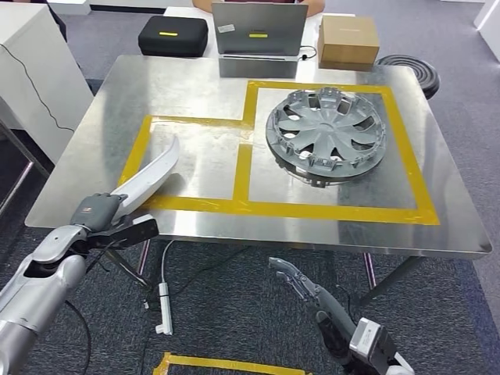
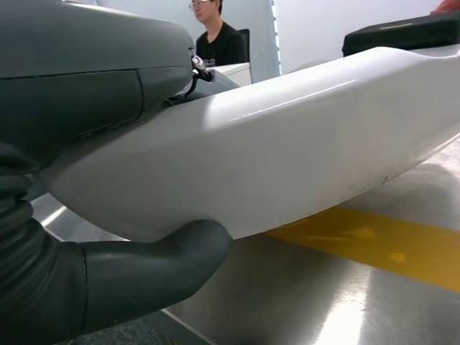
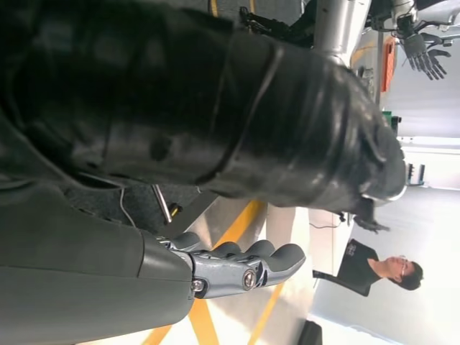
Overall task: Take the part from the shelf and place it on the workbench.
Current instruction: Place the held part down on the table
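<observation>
The carrying part of the job looks nearly finished, and what remains is the set-down: the left hand [image 1: 109,221], at the lower left of the head view, grips the near end of a long white curved trim part [image 1: 152,173], whose far end reaches up over the front left corner of the steel workbench [image 1: 194,82]. That tip lies inside the smaller rectangle marked with yellow tape [image 1: 241,168], left of centre in the frame; whether it already touches the metal or hangs just above it cannot be told from here. In the left wrist view the part [image 2: 282,136] runs across the middle of the picture with a thick grey thumb [image 2: 157,269] curled beneath it and the hand's grey cover above it, so the hold is a clamp from both sides; a tape stripe and bare steel show below the part toward the lower right. I judge that lowering the part onto the surface and letting go are still to do. The part is glossy white, smooth, gently bowed like a blade, wider at the held end and tapering to a rounded tip. The right hand [image 1: 294,279] hangs low at the bottom centre of the head view, below the bench edge, holding nothing, its fingers [image 3: 255,260] stretched out side by side. A silver wheel cover [image 1: 325,133] already rests in the larger taped square at upper right.
</observation>
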You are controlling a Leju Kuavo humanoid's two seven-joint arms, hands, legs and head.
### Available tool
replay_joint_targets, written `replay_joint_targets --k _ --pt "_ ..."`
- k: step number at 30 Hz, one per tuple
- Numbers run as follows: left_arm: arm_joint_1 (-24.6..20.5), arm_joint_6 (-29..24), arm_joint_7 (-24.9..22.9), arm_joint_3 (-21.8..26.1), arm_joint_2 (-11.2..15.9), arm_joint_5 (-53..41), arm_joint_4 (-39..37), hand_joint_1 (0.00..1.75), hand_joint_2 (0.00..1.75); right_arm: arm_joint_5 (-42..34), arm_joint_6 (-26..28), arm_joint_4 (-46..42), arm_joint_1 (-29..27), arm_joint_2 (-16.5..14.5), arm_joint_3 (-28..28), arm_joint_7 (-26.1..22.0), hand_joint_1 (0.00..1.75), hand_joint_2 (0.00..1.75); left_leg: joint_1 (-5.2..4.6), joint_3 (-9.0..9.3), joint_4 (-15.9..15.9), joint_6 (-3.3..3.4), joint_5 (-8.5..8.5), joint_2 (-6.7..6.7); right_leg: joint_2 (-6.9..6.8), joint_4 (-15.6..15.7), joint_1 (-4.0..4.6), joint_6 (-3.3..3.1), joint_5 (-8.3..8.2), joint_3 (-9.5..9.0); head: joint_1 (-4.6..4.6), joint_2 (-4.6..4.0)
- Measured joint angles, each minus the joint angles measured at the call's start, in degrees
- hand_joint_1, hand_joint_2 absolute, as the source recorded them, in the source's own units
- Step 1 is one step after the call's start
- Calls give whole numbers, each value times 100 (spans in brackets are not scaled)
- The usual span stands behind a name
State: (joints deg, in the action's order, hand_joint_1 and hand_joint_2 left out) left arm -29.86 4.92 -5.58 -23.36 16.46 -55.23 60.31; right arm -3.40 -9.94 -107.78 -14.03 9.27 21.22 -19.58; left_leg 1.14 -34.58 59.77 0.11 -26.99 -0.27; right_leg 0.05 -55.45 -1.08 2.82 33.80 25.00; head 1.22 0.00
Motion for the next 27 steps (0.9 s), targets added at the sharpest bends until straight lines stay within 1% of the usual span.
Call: replay_joint_targets --k 6,12,14,16,18,22,27 --pt "23 -36 20 2 28 0 -37 175 175 20 34 -16 -16 23 0 26 0 0 -1 1 -1 0 1 0 2 0 0 0 -1 -12 -1 0" --pt "199 -223 90 37 99 -14 -42 175 175 39 83 -67 -82 80 0 79 0 0 -2 9 -1 -1 1 0 0 0 -1 0 -1 -24 1 0" --pt "240 -265 128 53 100 -48 -42 87 175 37 93 -84 -88 100 1 89 0 0 -2 12 -2 -1 1 0 0 0 0 0 0 -15 1 0" --pt "283 -289 131 55 97 -133 -43 0 87 33 99 -93 -91 111 4 96 0 0 -2 14 -4 -1 1 0 1 0 0 0 0 -11 1 0" --pt "336 -274 103 41 93 -292 -44 0 0 25 96 -94 -93 117 9 101 0 0 -1 14 -6 -2 1 0 2 0 0 0 0 -8 0 0" --pt "368 -211 89 -10 100 -547 -62 0 0 2 74 -94 -82 132 25 103 0 0 -1 14 -6 -5 5 -1 -1 0 0 0 -1 -10 0 0" --pt "385 -279 131 -67 118 -730 -75 0 0 -26 57 -94 -74 138 39 103 0 0 -2 13 -5 -5 5 -1 0 0 0 0 -1 -11 1 0"
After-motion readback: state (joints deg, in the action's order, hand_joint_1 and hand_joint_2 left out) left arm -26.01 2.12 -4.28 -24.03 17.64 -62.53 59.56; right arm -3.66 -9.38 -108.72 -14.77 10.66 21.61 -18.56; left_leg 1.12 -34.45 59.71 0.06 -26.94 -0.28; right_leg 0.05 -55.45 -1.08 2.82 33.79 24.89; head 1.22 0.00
